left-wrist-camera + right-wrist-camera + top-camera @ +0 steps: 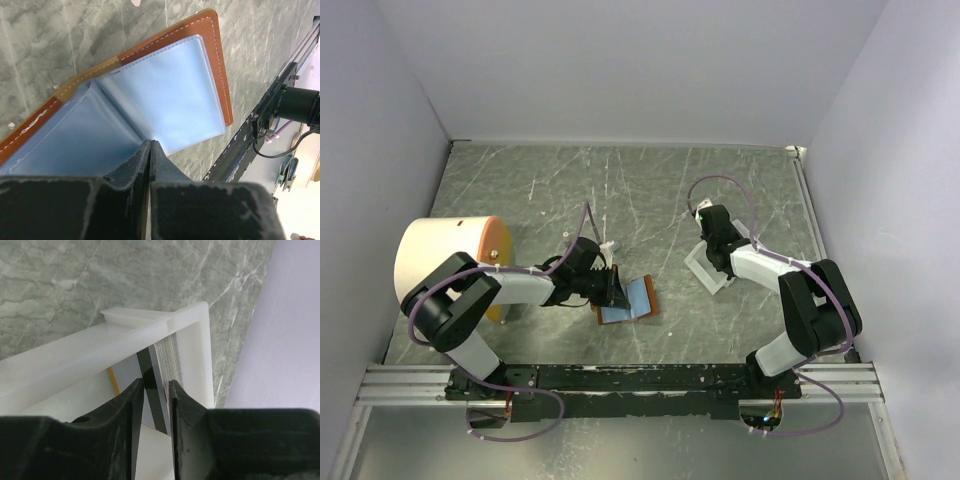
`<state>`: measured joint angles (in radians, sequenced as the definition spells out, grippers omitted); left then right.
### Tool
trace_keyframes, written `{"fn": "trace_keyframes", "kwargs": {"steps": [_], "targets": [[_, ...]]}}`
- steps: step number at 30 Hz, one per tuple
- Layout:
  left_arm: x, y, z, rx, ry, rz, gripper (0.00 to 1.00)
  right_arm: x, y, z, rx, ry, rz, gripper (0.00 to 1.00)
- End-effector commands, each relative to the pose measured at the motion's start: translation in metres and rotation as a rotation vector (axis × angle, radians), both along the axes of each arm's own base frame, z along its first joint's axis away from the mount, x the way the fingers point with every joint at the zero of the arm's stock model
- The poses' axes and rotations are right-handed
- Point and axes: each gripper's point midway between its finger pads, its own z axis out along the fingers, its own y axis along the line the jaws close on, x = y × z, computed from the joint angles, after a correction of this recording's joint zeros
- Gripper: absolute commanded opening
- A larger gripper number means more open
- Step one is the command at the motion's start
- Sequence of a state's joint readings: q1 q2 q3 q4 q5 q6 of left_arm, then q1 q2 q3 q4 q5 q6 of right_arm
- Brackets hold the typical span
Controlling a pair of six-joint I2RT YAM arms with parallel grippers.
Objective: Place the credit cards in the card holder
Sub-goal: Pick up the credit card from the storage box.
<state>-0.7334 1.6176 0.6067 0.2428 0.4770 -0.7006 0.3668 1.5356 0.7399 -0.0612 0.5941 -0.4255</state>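
Observation:
The card holder (pixel 638 297) lies open on the marble table, brown leather outside and light-blue lining (pixel 175 85) facing up. My left gripper (pixel 151 142) is shut at its near edge, pinching the raised blue lining; from above, the left gripper (pixel 617 285) sits at the holder's left side. Credit cards (pixel 150 365) stand on edge inside a white tray (pixel 150 325), one dark and one grey-striped (pixel 171 355). My right gripper (pixel 156 385) reaches into the tray, its jaws a narrow gap apart on either side of these cards. Seen from above, the right gripper (pixel 705 255) hangs over the tray (pixel 712 275).
A large white and orange cylinder (pixel 450 265) stands at the left, close to the left arm. The arms' black mounting rail (pixel 620 378) runs along the near edge. Pale walls close in the table on three sides.

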Motion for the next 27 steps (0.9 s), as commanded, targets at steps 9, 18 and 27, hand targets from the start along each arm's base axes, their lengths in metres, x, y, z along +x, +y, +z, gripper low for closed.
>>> {"fn": "trace_keyframes", "kwargs": {"steps": [9, 18, 27], "targets": [[0.003, -0.004, 0.008, -0.033, -0.022, -0.012, 0.12, 0.007, -0.004, 0.016, -0.014, -0.066, -0.026, 0.16], [0.003, -0.005, 0.010, -0.044, -0.027, -0.013, 0.12, 0.007, -0.002, 0.028, 0.011, -0.086, -0.032, 0.12], [0.002, -0.004, 0.008, -0.043, -0.021, -0.012, 0.12, 0.010, -0.001, 0.038, 0.017, -0.094, -0.032, 0.07]]}}
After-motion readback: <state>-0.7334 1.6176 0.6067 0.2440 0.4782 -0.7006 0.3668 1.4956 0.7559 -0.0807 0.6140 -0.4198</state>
